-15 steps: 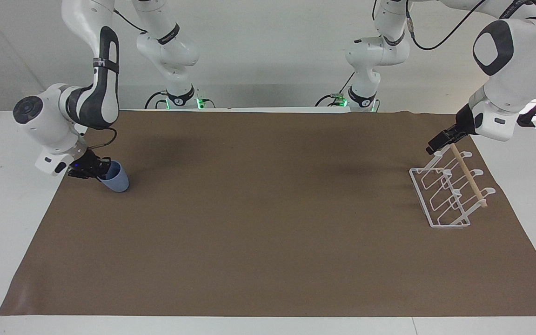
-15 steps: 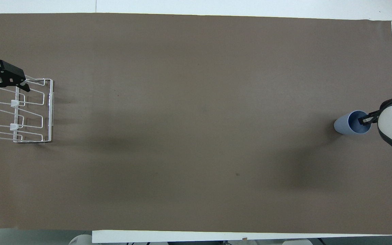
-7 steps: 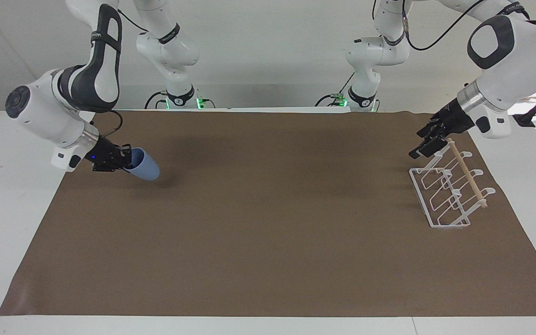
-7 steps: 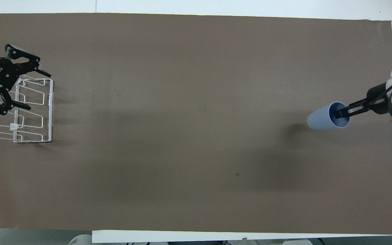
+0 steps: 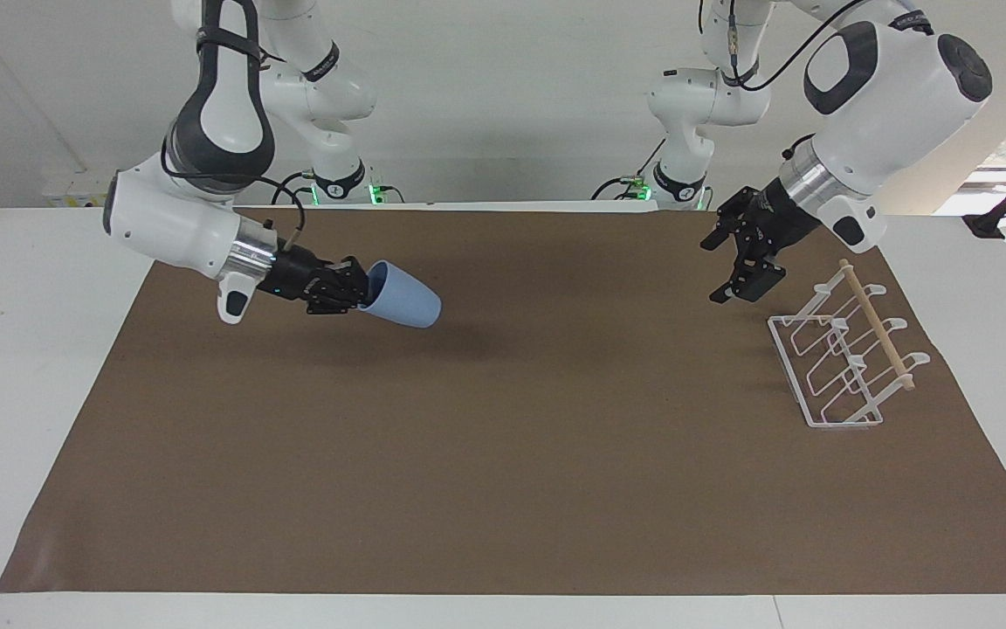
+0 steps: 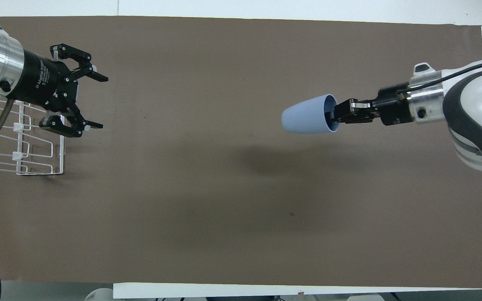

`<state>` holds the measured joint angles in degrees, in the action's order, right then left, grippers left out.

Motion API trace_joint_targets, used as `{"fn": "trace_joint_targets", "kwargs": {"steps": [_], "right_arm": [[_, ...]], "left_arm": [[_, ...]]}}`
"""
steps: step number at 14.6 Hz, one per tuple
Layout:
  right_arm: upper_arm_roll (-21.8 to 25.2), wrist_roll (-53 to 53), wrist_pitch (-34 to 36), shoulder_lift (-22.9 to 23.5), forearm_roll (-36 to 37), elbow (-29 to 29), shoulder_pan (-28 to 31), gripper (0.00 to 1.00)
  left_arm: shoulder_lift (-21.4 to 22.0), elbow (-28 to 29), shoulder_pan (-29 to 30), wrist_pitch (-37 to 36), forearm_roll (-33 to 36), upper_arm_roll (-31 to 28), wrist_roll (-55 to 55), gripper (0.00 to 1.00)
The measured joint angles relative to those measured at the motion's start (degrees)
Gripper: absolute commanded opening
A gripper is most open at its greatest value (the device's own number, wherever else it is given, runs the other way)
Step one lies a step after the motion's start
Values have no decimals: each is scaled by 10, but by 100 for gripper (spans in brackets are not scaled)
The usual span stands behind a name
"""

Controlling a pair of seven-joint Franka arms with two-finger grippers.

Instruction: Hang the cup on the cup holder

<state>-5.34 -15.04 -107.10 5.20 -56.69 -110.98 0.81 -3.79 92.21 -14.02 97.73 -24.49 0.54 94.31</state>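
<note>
Step in hand: carrying the cup (image 5: 403, 297) toward the cup holder (image 5: 844, 358); nothing hangs on the holder yet.
Right hand (image 5: 354, 286): clamped on the cup's rim, one finger inside the mouth; the cup lies sideways in the air over the brown mat (image 5: 503, 489) on the counter, base pointing toward the left arm's end.
Left hand (image 5: 743, 262): fingers spread apart, empty, up in the air just beside the holder, not touching it.
Cup holder: stands on the mat at the left arm's end, well apart from the cup.
Next move, as I judge it: cross the remaining mat, then turn the cup mouth-down over a prong; or pass it to the left hand.
</note>
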Motion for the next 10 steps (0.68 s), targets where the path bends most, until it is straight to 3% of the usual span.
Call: {"fn": "trace_joint_targets", "kwargs": {"steps": [6, 10], "right_arm": [[-1, 134, -164, 5, -147, -1, -155, 0], [-1, 182, -225, 7, -167, -1, -221, 0]], "left_arm": [[0, 23, -63, 76, -61, 1, 56, 99], [-3, 45, -102, 113, -73, 2, 66, 99]]}}
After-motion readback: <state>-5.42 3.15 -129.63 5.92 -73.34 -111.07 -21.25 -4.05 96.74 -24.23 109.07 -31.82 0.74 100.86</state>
